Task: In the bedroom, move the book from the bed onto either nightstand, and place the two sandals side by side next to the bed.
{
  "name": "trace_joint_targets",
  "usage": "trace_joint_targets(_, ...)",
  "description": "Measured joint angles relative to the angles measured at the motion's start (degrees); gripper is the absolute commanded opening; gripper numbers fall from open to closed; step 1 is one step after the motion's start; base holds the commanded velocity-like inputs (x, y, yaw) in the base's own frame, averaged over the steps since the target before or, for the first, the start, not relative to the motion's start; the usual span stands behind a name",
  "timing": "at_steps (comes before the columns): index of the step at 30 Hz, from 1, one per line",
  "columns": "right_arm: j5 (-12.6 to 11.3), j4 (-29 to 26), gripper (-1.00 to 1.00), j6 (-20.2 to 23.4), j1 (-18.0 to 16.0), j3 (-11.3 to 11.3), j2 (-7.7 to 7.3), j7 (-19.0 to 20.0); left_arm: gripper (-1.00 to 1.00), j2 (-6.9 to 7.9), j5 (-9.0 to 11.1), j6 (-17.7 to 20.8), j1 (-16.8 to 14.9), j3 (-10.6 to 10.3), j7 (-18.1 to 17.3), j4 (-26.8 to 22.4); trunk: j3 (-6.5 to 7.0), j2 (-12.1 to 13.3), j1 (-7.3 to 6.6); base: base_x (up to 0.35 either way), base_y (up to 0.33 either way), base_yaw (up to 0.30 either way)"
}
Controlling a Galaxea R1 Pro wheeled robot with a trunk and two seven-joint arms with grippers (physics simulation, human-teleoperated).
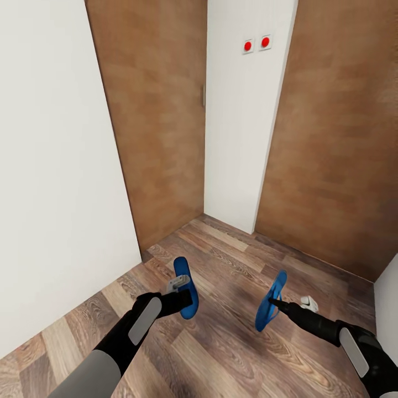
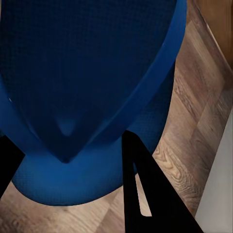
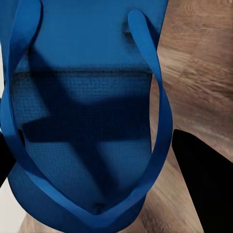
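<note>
Each of my grippers holds one bright blue sandal above the wood-plank floor. The left gripper [image 1: 187,299] is shut on a sandal [image 1: 186,286] that stands on edge, strap side facing the gripper. In the left wrist view that sandal [image 2: 92,87] hangs close between the dark fingers [image 2: 145,194]. The right gripper [image 1: 272,303] is shut on the second sandal [image 1: 271,301], also held on edge. The right wrist view shows its strap side [image 3: 82,121] with a dark finger [image 3: 208,184] beside it. The book, bed and nightstand are out of view.
I face a room corner: a white wall [image 1: 55,166] on the left, a brown door [image 1: 160,121] ahead, a white wall strip with two red-dotted switches [image 1: 256,43], and another brown door [image 1: 342,138] on the right. Wood-plank floor [image 1: 221,354] lies below.
</note>
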Motion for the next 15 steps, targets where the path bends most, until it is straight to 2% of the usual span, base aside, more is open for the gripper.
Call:
trace_joint_targets(11,0.09,0.03,-1.00,0.03,0.00,0.02,0.00,0.00,-1.00,-0.03,0.00,0.00,0.00,0.00,0.00,0.10,2.44,0.15,-0.28,0.000,0.000,0.000)
trace_joint_targets(15,0.26,0.87,-1.00,0.00,0.00,0.02,0.00,-0.03,-1.00,-0.05,-0.04,0.01,0.01,0.00,0.00,0.30,2.44,0.16,-0.28,0.000,0.000,0.000)
